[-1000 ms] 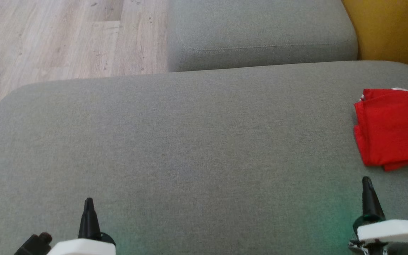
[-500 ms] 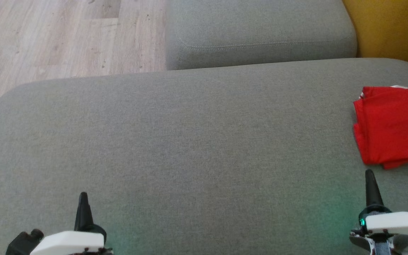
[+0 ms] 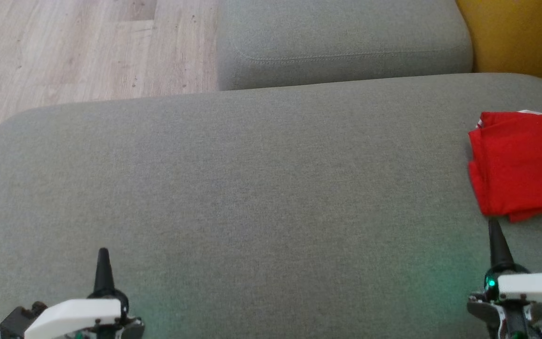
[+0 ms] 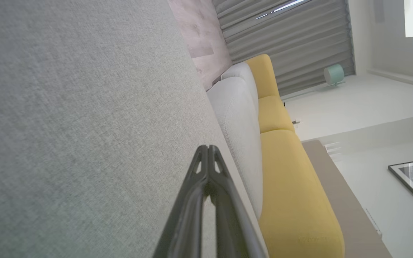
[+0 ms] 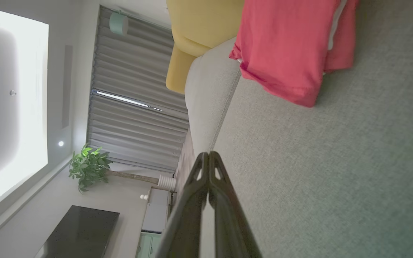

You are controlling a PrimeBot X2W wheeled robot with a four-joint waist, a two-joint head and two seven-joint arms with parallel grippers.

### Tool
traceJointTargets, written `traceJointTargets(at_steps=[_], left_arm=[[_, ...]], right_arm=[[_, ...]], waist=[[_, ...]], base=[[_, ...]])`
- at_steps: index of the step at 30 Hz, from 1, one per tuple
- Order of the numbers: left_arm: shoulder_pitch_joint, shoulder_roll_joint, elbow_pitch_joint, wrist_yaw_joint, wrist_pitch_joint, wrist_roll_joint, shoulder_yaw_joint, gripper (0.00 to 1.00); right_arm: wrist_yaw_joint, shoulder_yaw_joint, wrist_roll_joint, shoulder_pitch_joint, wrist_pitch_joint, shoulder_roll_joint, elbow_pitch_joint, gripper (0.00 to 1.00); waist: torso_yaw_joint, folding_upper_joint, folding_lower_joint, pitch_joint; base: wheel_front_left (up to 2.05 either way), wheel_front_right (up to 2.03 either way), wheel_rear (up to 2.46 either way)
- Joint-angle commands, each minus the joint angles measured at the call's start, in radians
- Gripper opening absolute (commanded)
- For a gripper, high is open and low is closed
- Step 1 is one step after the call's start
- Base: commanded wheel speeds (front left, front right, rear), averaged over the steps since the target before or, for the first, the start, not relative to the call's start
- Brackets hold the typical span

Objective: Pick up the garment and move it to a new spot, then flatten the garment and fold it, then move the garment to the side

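Left gripper [image 3: 103, 254] sits at the lower left of the head view, its two dark fingers clenched into a single point with nothing between them, over the bare grey sofa seat [image 3: 261, 188]. At the lower right of the same view, the right gripper [image 3: 492, 225] is likewise clenched and holds nothing, its tip pointing up the frame. A folded red garment [image 3: 520, 165] lies flat on the sofa seat at the right edge of the head view, partly cut off by the frame, with dark and white lettering showing along that cut edge. The right gripper's tip is just below the garment's lower left corner in that view. In the right wrist view the garment [image 5: 285, 46] lies at the upper middle of the frame, a thin white edge showing between its layers, and a stretch of grey fabric separates it from the closed fingertips [image 5: 208, 153], so the two are apart. In the left wrist view the fingers [image 4: 208, 147] meet at their tips against grey fabric. A second grey cushion [image 3: 341, 42] sits at the top middle of the head view, pale wood floor [image 3: 64, 52] at the upper left, and yellow upholstery [image 3: 520, 37] at the upper right. A pleated grey curtain [image 5: 134, 107] and a green plant [image 5: 88, 166] show at the left of the right wrist view.
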Motion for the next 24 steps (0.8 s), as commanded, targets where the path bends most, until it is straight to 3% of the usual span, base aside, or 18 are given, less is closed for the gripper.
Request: traceJointTargets(at_steps=[1, 24], left_arm=[[-0.057, 0.011, -0.023, -0.011, 0.003, -0.024, 0.042, 0.00], [-0.121, 0.008, 0.011, -0.059, 0.069, -0.280, 0.110, 0.00]], right_arm=[[0.006, 0.008, 0.027, -0.060, 0.009, -0.006, -0.031, 0.00], [0.007, -0.025, 0.277, -0.122, 0.075, 0.004, -0.014, 0.00]], waist=[[0.000, 0.0000, 0.0000, 0.001], [-0.008, 0.0000, 0.0000, 0.014]], base=[[0.00, 0.00, 0.00], [0.00, 0.00, 0.00]])
